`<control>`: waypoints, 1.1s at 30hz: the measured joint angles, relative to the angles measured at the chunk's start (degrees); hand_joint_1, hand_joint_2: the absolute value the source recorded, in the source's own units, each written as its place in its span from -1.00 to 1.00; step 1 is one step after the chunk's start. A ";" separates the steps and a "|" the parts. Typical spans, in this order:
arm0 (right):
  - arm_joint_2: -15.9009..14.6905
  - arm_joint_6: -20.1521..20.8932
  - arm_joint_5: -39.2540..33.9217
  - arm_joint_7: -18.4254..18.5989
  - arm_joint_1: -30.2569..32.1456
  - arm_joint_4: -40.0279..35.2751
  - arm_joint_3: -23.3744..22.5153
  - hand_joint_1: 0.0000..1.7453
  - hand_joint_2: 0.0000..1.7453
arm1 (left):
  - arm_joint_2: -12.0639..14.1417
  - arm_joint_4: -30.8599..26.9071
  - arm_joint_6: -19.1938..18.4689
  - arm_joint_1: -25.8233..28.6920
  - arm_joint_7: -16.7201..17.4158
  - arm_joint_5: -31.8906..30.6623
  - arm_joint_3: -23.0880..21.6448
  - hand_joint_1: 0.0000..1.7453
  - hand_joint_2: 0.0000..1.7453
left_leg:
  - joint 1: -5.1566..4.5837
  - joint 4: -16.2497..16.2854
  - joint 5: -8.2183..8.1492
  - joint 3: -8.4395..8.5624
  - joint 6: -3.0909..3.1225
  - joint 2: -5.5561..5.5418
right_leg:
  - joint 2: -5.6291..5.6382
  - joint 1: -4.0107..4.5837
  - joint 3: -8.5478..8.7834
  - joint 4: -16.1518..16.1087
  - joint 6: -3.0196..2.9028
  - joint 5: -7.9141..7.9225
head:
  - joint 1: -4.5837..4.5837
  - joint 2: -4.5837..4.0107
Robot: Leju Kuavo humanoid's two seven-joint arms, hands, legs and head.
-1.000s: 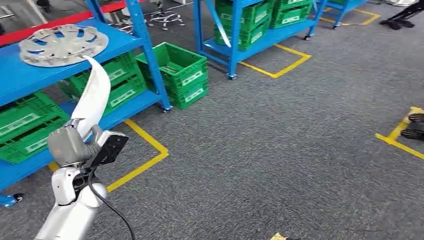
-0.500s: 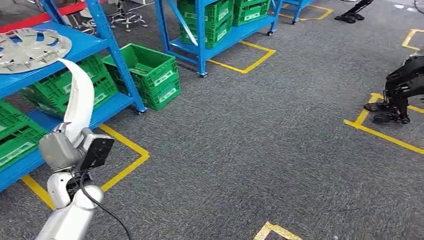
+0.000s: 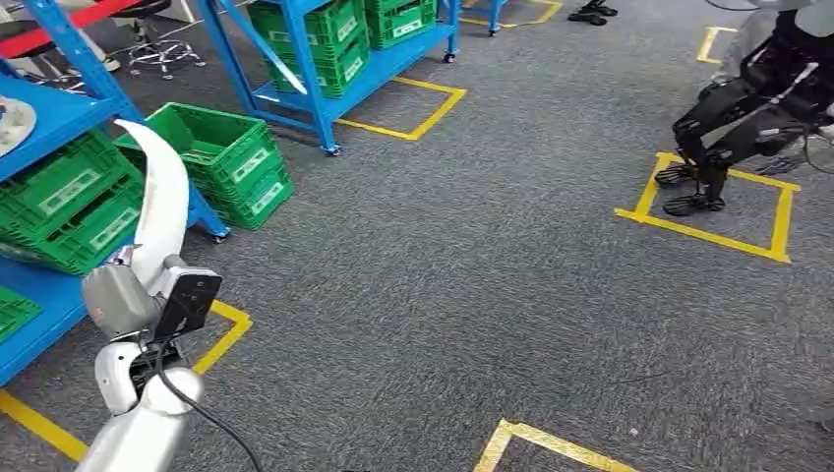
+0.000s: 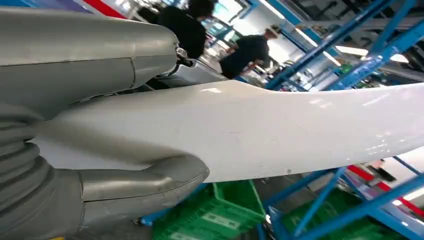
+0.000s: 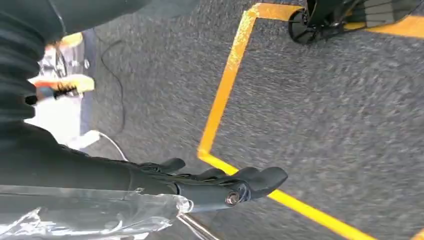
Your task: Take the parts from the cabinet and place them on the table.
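Note:
A long, curved white part (image 3: 163, 197) stands up from my left hand (image 3: 120, 295), which grips its lower end at the lower left of the head view. In the left wrist view the white part (image 4: 260, 131) runs across the picture with the grey thumb (image 4: 145, 182) pressed against it. The blue cabinet (image 3: 59, 108) is at the far left, with a silver wheel cover (image 3: 10, 123) on its shelf at the picture's edge. My right hand (image 5: 225, 182) hangs over the grey carpet with its dark fingers stretched out and nothing in them.
Green crates (image 3: 226, 157) sit on the floor and on the blue shelves. A second blue rack (image 3: 325, 59) stands behind them. Yellow tape lines (image 3: 708, 236) mark squares on the carpet. A dark legged robot (image 3: 747, 98) crouches at the upper right.
The whole picture has shifted left, so the camera has turned to the right, away from the cabinet. My left hand still holds the white part the same way.

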 joint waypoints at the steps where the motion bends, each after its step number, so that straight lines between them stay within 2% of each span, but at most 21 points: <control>1: 0.07 0.00 -0.13 -0.22 0.03 0.00 0.02 -1.00 1.00 | 0.07 0.00 -0.02 0.19 -0.22 0.22 0.04 1.00 1.00 | -0.05 3.82 -1.07 -1.96 -0.03 -0.26 | 0.96 0.02 -0.13 0.00 -0.05 0.09 | -0.06 0.00; 2: 0.07 0.00 -0.35 -0.50 0.42 0.00 0.02 -1.00 1.00 | 0.07 -0.13 -0.15 0.18 -1.51 1.33 0.35 1.00 1.00 | 0.70 -9.72 7.77 4.83 -0.39 -2.70 | 4.64 -0.30 -0.46 0.59 0.65 0.40 | -0.02 -0.02; 3: 0.02 -0.02 -0.35 -0.57 0.23 0.04 0.02 -1.00 1.00 | 0.02 -0.18 -0.17 0.09 -1.75 1.33 0.33 1.00 1.00 | 1.29 -12.73 6.88 5.95 -0.38 -5.96 | 5.59 0.02 -1.51 1.91 1.26 0.18 | -0.11 0.00; 6: 0.02 -0.04 -0.35 -0.63 0.82 0.07 0.02 -1.00 1.00 | -0.13 -0.30 -0.26 0.28 -1.81 1.46 0.39 1.00 1.00 | 0.59 -11.91 7.01 5.45 1.02 -4.35 | 7.16 -0.56 -2.20 1.28 2.38 0.93 | 0.04 -0.02; 7: 0.00 -0.04 -0.35 -0.63 1.07 0.13 0.02 -1.00 1.00 | -0.24 -0.35 -0.26 0.14 -1.81 1.49 0.48 1.00 1.00 | 1.06 -12.21 7.38 5.49 1.61 -3.50 | 7.36 -0.61 -2.69 1.43 2.61 0.95 | -0.09 0.00; 9: 0.00 -0.07 -0.37 -0.63 1.12 0.20 0.02 -1.00 1.00 | -0.55 -0.55 -0.33 0.08 -1.84 1.49 0.55 1.00 1.00 | 0.89 -12.22 7.46 5.48 2.19 -2.43 | 1.71 -0.13 -4.39 5.52 3.04 -1.79 | 1.03 0.00; 11: 0.00 -0.07 -0.35 -0.70 0.84 0.20 0.02 -1.00 1.00 | -0.42 -0.59 -0.33 0.27 -1.84 1.51 0.61 1.00 1.00 | 0.71 -12.21 7.39 5.48 2.30 -0.79 | 0.00 -0.34 -8.76 15.08 3.46 -6.39 | 1.09 0.00; 12: 0.07 -0.04 -0.35 -0.70 0.83 0.20 0.02 -1.00 1.00 | -0.39 -0.59 -0.33 0.33 -1.84 1.51 0.61 1.00 1.00 | 0.67 -12.20 7.37 5.49 2.32 0.06 | -0.24 -0.50 -10.56 19.11 3.59 -7.79 | 1.05 0.00; 13: 0.07 -0.04 -0.33 -0.72 0.88 0.20 0.02 -1.00 1.00 | -0.41 -0.59 -0.33 0.32 -1.84 1.51 0.61 1.00 1.00 | 0.64 -12.19 7.35 5.49 2.32 0.71 | -0.27 -0.63 -11.03 20.18 3.62 -7.69 | 1.05 -0.02; 14: 0.07 -0.04 -0.33 -0.72 0.93 0.20 0.02 -1.00 1.00 | -0.42 -0.59 -0.33 0.32 -1.84 1.51 0.61 1.00 1.00 | 0.63 -12.19 7.27 5.55 2.27 1.43 | -0.30 -0.70 -9.83 18.29 3.61 -6.18 | 1.07 0.00; 16: 0.07 -0.04 -0.26 -0.72 1.00 0.22 0.02 -1.00 1.00 | -0.42 -0.63 -0.26 0.25 -2.03 1.75 0.61 1.00 1.00 | 0.65 -12.19 7.05 5.82 1.94 2.59 | -1.21 -0.71 -4.27 8.17 3.40 -1.53 | 1.09 -0.02; 17: 0.07 -0.04 -0.22 -0.72 0.94 0.22 0.02 -1.00 1.00 | -0.46 -0.77 -0.17 0.26 -2.43 1.86 0.63 1.00 1.00 | 0.58 -12.19 6.87 6.04 1.65 2.97 | -3.35 -0.61 -1.56 3.45 3.24 -0.25 | 1.07 0.00; 18: 0.07 -0.02 -0.15 -0.72 0.71 0.22 0.07 -1.00 1.00 | -0.42 -1.03 -0.13 0.28 -2.84 1.90 0.63 1.00 1.00 | 0.11 -12.11 6.67 5.96 1.32 3.50 | -4.44 0.18 -0.76 2.25 3.00 -1.23 | 1.11 -0.02; 22: 0.04 0.09 0.07 -0.87 0.87 0.39 0.11 -1.00 1.00 | -0.50 -1.38 0.00 0.32 -3.52 2.03 0.59 1.00 1.00 | 0.33 -12.62 6.68 6.35 -0.01 5.26 | -1.83 0.34 -1.51 1.88 1.17 -0.70 | 1.00 0.00; 24: 0.02 0.13 0.09 -0.87 1.09 0.46 0.15 -1.00 1.00 | -0.35 -1.68 -0.09 0.28 -3.80 2.34 0.59 1.00 1.00 | 0.45 -10.05 4.44 5.23 -0.20 1.73 | -0.82 -0.09 -1.13 1.38 0.65 -0.40 | 0.70 0.00; 27: 0.04 0.44 0.00 -0.87 0.85 0.50 0.15 -1.00 1.00 | -0.15 -1.75 -0.70 0.67 -4.07 2.88 0.55 1.00 1.00 | 0.19 3.18 -1.25 -1.49 -0.15 -0.04 | 0.97 -0.03 -1.21 1.38 0.03 -0.28 | 0.50 -0.02; 28: 0.04 0.46 -0.07 -0.87 0.89 0.50 0.17 -1.00 1.00 | -0.05 -1.75 -0.81 0.72 -4.06 2.99 0.55 1.00 1.00 | 0.14 5.09 -1.12 -2.81 -0.07 -0.20 | 1.68 -0.02 -1.21 1.38 0.01 -0.26 | 0.48 -0.02; 29: 0.04 0.48 -0.22 -0.87 0.93 0.50 0.17 -1.00 1.00 | 0.00 -1.75 -0.83 0.68 -4.07 3.02 0.55 1.00 1.00 | 0.14 4.23 0.39 -2.73 0.01 -0.25 | 2.46 -0.03 -1.18 1.40 0.01 -0.26 | 0.44 0.00; 31: 0.04 0.61 -0.17 -0.85 0.98 0.50 0.18 -1.00 1.00 | 0.02 -1.75 -1.00 0.51 -4.09 3.02 0.55 1.00 1.00 | 0.25 -3.08 5.47 0.50 0.18 -0.61 | 4.05 -0.11 -1.05 1.49 0.19 -0.15 | 0.48 -0.02; 32: 0.04 0.61 -0.13 -0.81 0.97 0.50 0.20 -1.00 1.00 | 0.09 -1.75 -1.07 0.39 -4.09 3.02 0.55 1.00 1.00 | 0.43 -7.85 7.78 2.86 0.15 -2.07 | 4.75 -0.17 -1.06 1.59 0.37 -0.11 | 0.44 -0.02; 33: 0.04 0.63 -0.06 -0.81 0.88 0.50 0.22 -1.00 1.00 | 0.11 -1.75 -1.14 0.24 -4.09 3.02 0.52 1.00 1.00 | 0.62 -10.78 8.05 4.08 0.10 -4.67 | 5.35 0.15 -1.45 1.94 0.76 -0.18 | 0.44 0.00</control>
